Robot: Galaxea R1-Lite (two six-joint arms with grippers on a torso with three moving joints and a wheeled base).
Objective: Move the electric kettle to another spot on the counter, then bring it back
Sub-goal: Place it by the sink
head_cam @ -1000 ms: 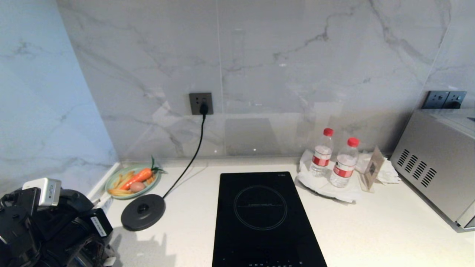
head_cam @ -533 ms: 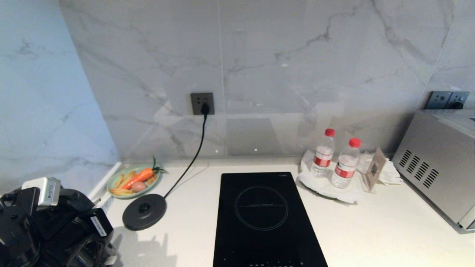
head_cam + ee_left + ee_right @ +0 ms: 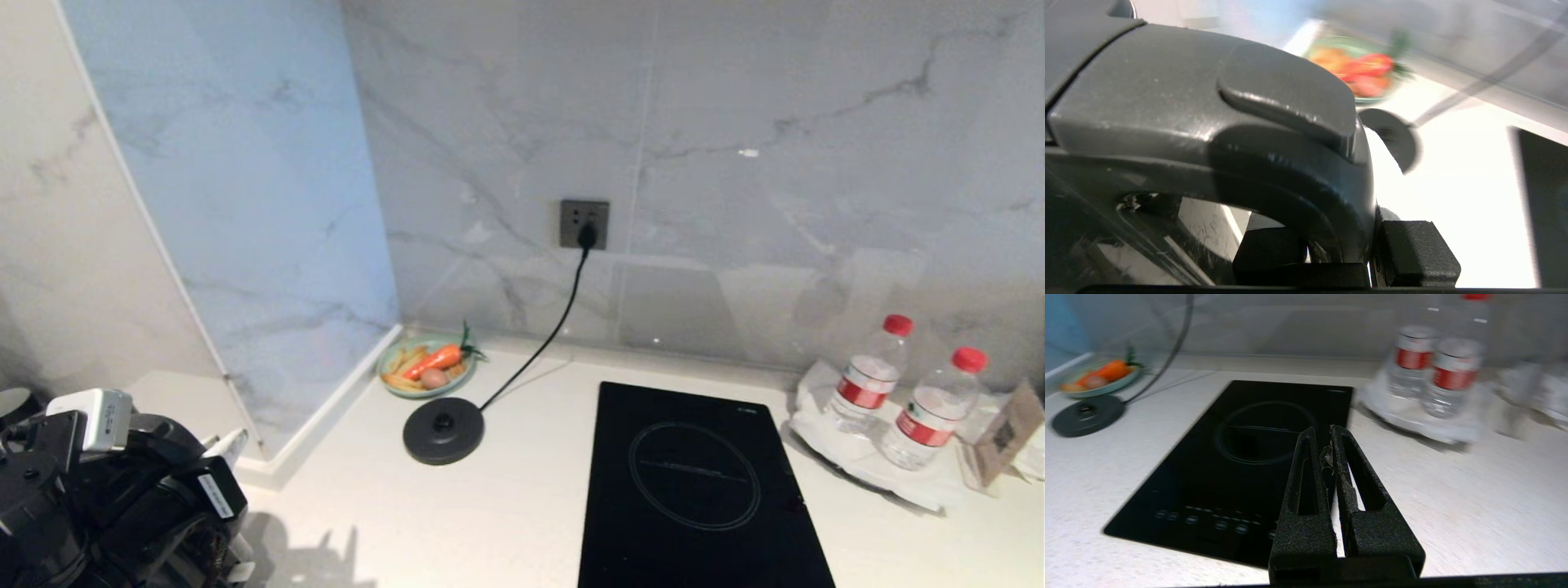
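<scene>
Electric kettle [image 3: 1208, 122]: filled most of the left wrist view; dark lid with its raised tab on top, loop handle curving down to the gripper. It was lifted off its base, at the lower left corner of the head view.
Left gripper [image 3: 1345, 249]: at the near left of the scene, jaws closed most of the way around the kettle's handle, one finger on each side of it, gripping it.
Left arm [image 3: 114, 498]: black bulk with a small white module on top, low in the left corner of the head view.
Right gripper [image 3: 1331, 447]: poised above the near edge of the hob, jaws pressed together with nothing between them; outside the head view.
Counter [image 3: 506, 506]: white speckled worktop running into a wall corner at the left.
Base disc [image 3: 443, 430]: flat, round, black, bare on the counter, just in front of the plate.
Cord [image 3: 539, 351]: black, running from the base disc up to the wall socket [image 3: 584, 224].
Plate [image 3: 428, 369]: green, in the corner against the wall, holding a carrot, an egg-like item and pale strips.
Hob [image 3: 694, 482]: black glass with one ring, right of the base disc.
Water bottles [image 3: 865, 376]: two, red-capped, standing on white paper right of the hob.
Card stand [image 3: 1004, 437]: small, brown, just right of the bottles.
</scene>
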